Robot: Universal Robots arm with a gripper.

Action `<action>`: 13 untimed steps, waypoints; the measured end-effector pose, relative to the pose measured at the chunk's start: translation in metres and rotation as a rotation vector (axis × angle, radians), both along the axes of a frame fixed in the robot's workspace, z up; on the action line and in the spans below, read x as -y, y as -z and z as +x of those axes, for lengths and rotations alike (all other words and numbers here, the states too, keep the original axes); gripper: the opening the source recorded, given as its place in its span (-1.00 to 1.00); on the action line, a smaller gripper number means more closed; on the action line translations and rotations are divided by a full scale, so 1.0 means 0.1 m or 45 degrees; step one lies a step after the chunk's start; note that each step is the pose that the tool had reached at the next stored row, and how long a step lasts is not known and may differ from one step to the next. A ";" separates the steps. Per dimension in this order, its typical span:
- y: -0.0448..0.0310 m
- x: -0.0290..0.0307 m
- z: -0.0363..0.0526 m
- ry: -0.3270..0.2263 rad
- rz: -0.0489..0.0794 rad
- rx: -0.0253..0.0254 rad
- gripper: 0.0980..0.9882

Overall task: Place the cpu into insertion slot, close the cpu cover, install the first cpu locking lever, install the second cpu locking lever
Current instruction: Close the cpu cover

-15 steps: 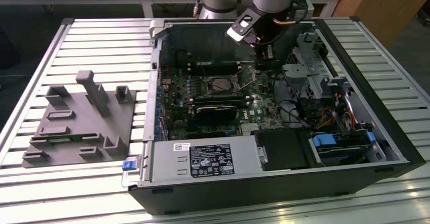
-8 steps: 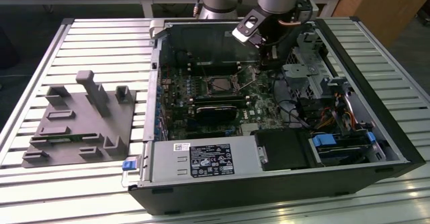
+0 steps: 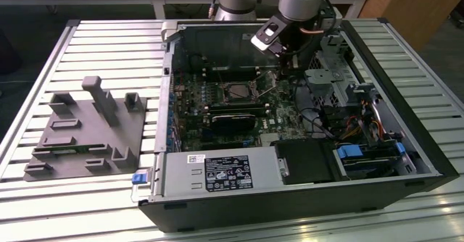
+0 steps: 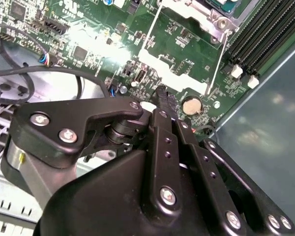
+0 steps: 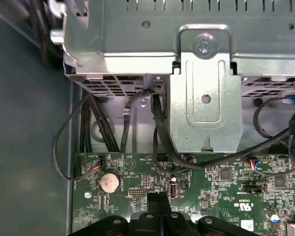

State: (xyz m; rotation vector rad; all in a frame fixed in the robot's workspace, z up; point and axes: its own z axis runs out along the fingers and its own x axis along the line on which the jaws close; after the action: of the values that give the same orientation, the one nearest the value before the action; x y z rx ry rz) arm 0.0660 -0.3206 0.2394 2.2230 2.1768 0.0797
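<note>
Exterior view: grey fixture tray [image 3: 87,128] at left. An open computer case [image 3: 290,209] holds a green motherboard [image 3: 195,98]. The socket [image 3: 238,92] sits mid-board, the chip seemingly seated inside, though I cannot be sure. The gripper [image 3: 281,68] hangs just beside it, fingers [image 4: 160,96] pressed together, empty. The chip is likely light, stiff and fragile: hold its edges.

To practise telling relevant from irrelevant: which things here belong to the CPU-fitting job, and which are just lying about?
Job in hand: insertion slot, locking lever, gripper.

Lying about: grey fixture tray, power supply, coin cell battery, metal drive cage.
</note>
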 end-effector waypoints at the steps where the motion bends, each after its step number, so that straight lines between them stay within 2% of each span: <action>1: 0.015 0.000 0.002 0.000 0.000 -0.0047 -0.98; 5: 0.073 0.000 0.006 0.000 0.000 -0.0239 -0.98; 7: 0.092 0.000 0.007 0.000 0.000 -0.0311 -0.98; 13: 0.098 0.000 0.007 0.000 0.000 -0.0326 -0.98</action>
State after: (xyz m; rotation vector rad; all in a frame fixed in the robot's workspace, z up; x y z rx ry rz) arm 0.0667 -0.3206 0.2296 2.2364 2.1895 0.0515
